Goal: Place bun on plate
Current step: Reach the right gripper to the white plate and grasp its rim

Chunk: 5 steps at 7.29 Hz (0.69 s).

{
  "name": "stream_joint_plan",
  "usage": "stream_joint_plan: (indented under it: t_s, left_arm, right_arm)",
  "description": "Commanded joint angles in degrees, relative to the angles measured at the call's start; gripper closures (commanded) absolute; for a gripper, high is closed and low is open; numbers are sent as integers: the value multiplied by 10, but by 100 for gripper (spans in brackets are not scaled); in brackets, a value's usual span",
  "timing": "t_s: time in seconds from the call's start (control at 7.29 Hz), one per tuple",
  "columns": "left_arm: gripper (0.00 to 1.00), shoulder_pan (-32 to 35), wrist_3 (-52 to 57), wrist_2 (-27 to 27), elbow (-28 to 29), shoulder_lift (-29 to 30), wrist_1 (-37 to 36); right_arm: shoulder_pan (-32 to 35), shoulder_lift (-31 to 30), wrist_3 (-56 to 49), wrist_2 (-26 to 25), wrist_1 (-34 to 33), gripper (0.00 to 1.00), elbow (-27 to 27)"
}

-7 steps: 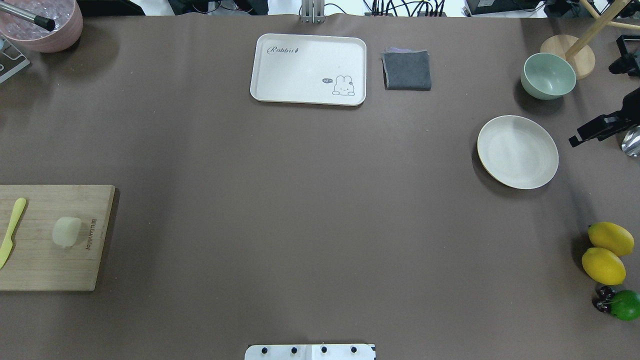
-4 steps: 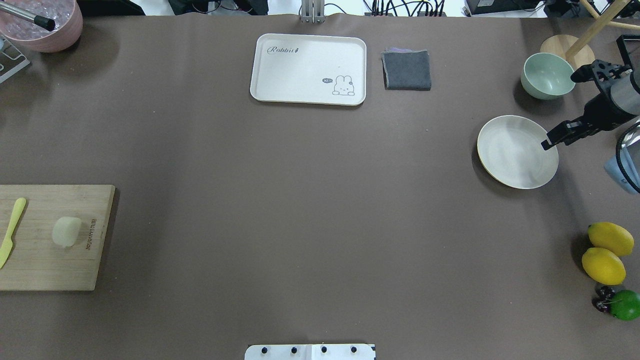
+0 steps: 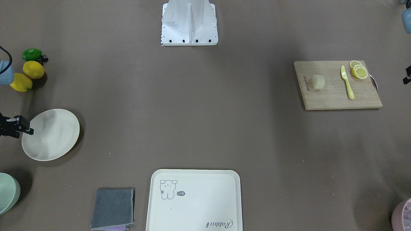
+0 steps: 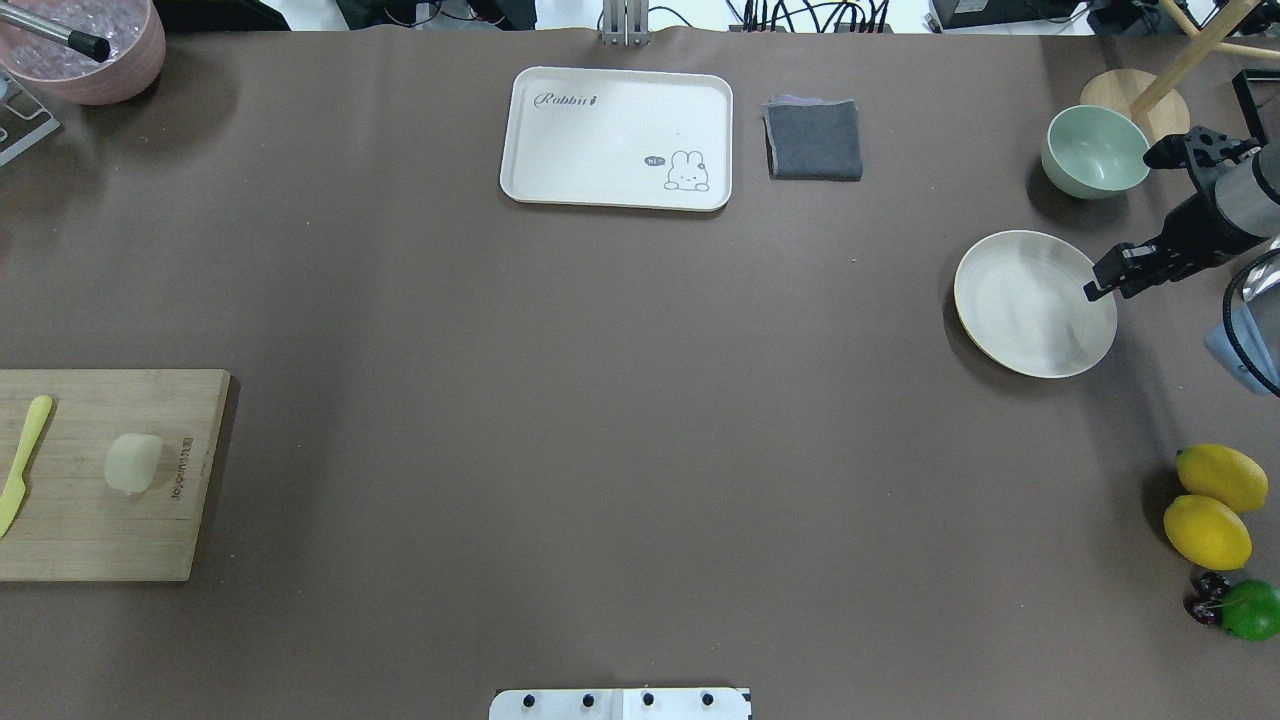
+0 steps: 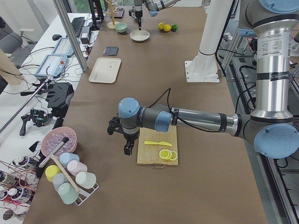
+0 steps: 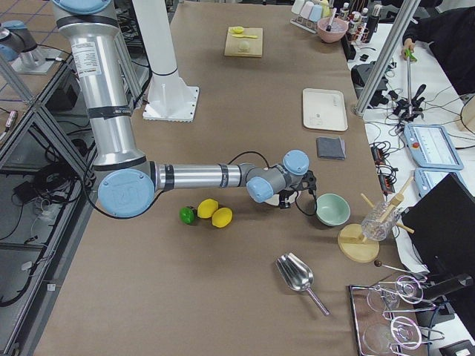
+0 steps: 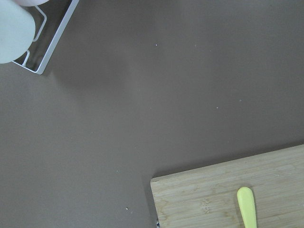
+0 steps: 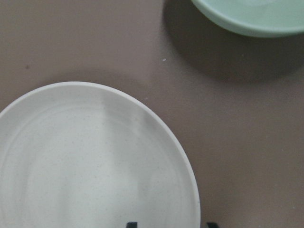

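The pale bun point(image 4: 133, 462) point(image 3: 318, 81) lies on the wooden cutting board point(image 4: 90, 530) at the table's left edge. The round cream plate point(image 4: 1035, 303) point(image 3: 50, 134) point(image 8: 95, 161) stands bare at the far right. My right gripper point(image 4: 1129, 220) point(image 8: 172, 225) is open, low over the plate's right rim, with one finger point(image 4: 1105, 277) above the rim and the other just outside it. My left gripper point(image 5: 122, 139) hangs beside the board's outer end, away from the bun. I cannot tell whether it is open or shut.
A yellow knife point(image 3: 347, 82) and lemon slices point(image 3: 359, 71) share the board. A mint bowl point(image 4: 1096, 151), two lemons point(image 4: 1210, 505) and a lime point(image 4: 1252, 609) sit near the plate. A rabbit tray point(image 4: 617, 138) and grey cloth point(image 4: 814, 140) lie at the back.
My right gripper has come in from the right edge and now hovers over the plate's right rim. The bun and plate have not moved.
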<state>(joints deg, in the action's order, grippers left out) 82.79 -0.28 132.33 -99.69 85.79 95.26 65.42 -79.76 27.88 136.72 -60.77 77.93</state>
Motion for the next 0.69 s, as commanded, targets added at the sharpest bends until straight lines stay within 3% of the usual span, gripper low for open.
stream_joint_plan:
  t_s: [0.0, 0.27, 0.41, 0.55]
  left_arm:
    - [2, 0, -13, 0, -2, 0, 0]
    - [2, 0, -14, 0, -2, 0, 0]
    - [2, 0, -14, 0, -2, 0, 3]
    - [2, 0, -14, 0, 1, 0, 4]
  right_arm:
    - [0, 5, 2, -7, 0, 46, -19]
    - [-2, 5, 2, -7, 0, 58, -24]
    - [-2, 5, 2, -6, 0, 71, -24]
    - [-7, 5, 2, -6, 0, 91, -24]
